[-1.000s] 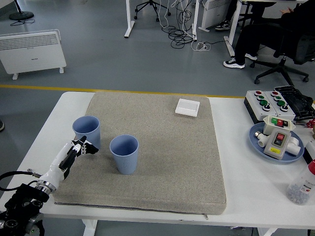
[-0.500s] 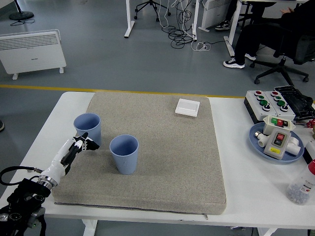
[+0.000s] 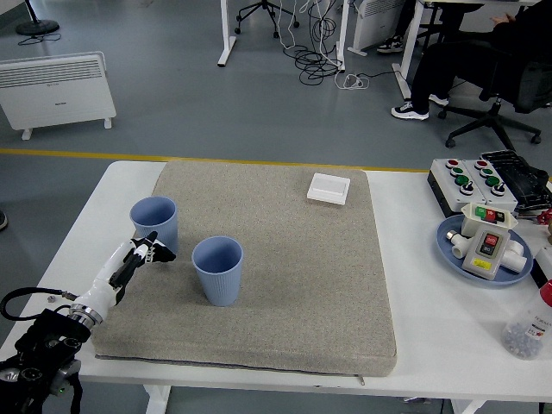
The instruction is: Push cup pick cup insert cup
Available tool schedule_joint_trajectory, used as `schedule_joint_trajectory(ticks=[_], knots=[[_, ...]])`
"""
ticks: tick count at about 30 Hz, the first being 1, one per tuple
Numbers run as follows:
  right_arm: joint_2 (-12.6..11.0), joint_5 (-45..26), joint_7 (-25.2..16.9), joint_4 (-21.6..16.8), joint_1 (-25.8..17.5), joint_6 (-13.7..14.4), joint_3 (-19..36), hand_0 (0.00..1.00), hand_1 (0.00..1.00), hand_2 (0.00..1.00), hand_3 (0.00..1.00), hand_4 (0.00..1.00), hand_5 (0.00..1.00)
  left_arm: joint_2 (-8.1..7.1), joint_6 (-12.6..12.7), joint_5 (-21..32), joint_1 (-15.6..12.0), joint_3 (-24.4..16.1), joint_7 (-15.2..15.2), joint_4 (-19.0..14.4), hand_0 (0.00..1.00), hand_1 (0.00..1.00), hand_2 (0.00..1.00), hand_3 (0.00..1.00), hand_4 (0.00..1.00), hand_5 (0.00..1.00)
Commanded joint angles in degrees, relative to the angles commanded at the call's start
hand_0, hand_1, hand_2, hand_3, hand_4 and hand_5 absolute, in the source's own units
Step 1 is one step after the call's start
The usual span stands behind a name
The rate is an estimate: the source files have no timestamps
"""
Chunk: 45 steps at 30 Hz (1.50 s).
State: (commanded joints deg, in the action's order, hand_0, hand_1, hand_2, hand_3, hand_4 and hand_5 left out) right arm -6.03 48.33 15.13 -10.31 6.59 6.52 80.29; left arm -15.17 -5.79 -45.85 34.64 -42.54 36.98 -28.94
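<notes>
Cups, two, blue, ribbed, upright, open mouths up. Far-left cup stands on the grey mat near its left edge; second cup stands just right and nearer. Left hand: reaches in from the near left, fingertips at the far-left cup's near wall, holding nothing; fingers bunched, whether released or clenched cannot be told. Mat lies on the white worktop.

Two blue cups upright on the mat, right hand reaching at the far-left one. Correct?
Not quite: it is the left hand, coming in from the picture's left in the head view. It reaches at the far-left blue cup; the second blue cup stands upright beside it on the mat.
</notes>
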Motion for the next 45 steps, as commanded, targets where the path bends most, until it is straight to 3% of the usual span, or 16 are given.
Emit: schedule_joint_trajectory(ticks=[17, 23, 24, 30, 41, 42, 45], knots=[[0.1, 0.1, 0.0, 0.0, -0.2, -0.1, -0.1, 0.75, 0.61, 0.593, 0.582, 0.105, 0.574, 0.62, -0.1, -0.5, 0.9, 0.4, -0.1, 0.7, 0.687, 0.609, 0.542, 0.444, 0.544, 0.998], [0.1, 0.2, 0.0, 0.0, -0.5, -0.1, -0.1, 0.75, 0.61, 0.593, 0.582, 0.106, 0.574, -0.04, 0.0, -0.8, -1.0, -1.6, 0.0, -2.2, 0.658, 0.6, 0.541, 0.444, 0.544, 0.998], [0.0, 0.3, 0.0, 0.0, -0.5, -0.1, 0.0, 0.75, 0.61, 0.593, 0.582, 0.105, 0.573, -0.22, 0.0, -1.0, -1.4, -2.0, 0.0, -2.8, 0.575, 0.586, 0.532, 0.444, 0.543, 0.998], [0.0, 0.3, -0.1, 0.0, -0.6, -0.1, 0.1, 0.75, 0.61, 0.593, 0.581, 0.105, 0.572, -2.53, 0.8, -2.7, -5.0, -5.6, 0.0, -8.4, 0.555, 0.576, 0.531, 0.443, 0.541, 0.998], [-0.2, 0.1, -0.2, 0.0, -0.7, -0.1, 0.3, 0.75, 0.611, 0.59, 0.581, 0.104, 0.572, -9.68, 2.3, -6.7, -14.2, -17.3, -1.3, -24.5, 0.538, 0.568, 0.526, 0.441, 0.537, 0.998], [-0.2, 0.1, -0.2, 0.0, -0.6, -0.1, 0.3, 0.75, 0.611, 0.591, 0.581, 0.105, 0.568, -10.64, 2.5, -7.7, -14.7, -18.5, -1.9, -26.3, 0.552, 0.595, 0.567, 0.47, 0.715, 0.79], [-0.3, -0.1, -0.2, 0.0, -0.5, 0.0, 0.3, 0.75, 0.611, 0.591, 0.581, 0.105, 0.568, -12.79, 2.4, -11.0, -15.4, -21.2, -4.7, -31.7, 0.552, 0.595, 0.567, 0.47, 0.715, 0.79]])
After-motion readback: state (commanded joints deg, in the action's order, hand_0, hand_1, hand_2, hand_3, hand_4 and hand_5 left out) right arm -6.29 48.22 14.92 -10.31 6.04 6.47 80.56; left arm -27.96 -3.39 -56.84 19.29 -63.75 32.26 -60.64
